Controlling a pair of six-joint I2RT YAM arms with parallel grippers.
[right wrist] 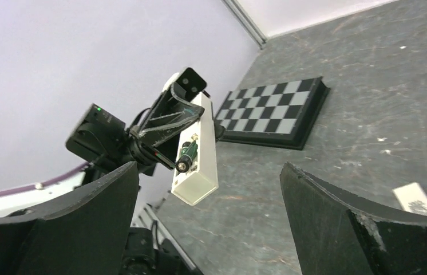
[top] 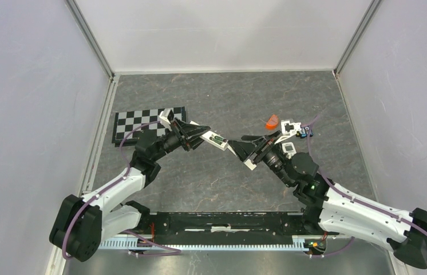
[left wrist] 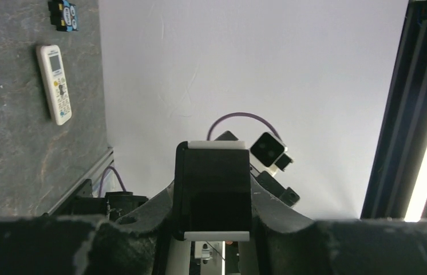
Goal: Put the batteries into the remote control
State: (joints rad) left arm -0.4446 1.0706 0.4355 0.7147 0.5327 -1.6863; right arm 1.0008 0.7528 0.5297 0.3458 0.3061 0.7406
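Clamping the remote control (right wrist: 197, 163) at one end, left fingers (right wrist: 164, 123) hold seemingly light, stiff plastic (likely slippery); right fingers (right wrist: 88, 223) gape.

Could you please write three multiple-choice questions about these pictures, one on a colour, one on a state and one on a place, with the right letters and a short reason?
1. Which colours has the chessboard?
A) red and yellow
B) black and white
C) blue and green

2. How is the right pincer?
A) wide open, empty
B) shut on nothing
C) shut on the chessboard

3. Where is the remote control?
A) on the chessboard
B) held up in the left pincer
C) in the right pincer

Answers:
1 B, its squares are black and white.
2 A, its fingers stand far apart and grip nothing.
3 B, the left pincer clamps it in the air.
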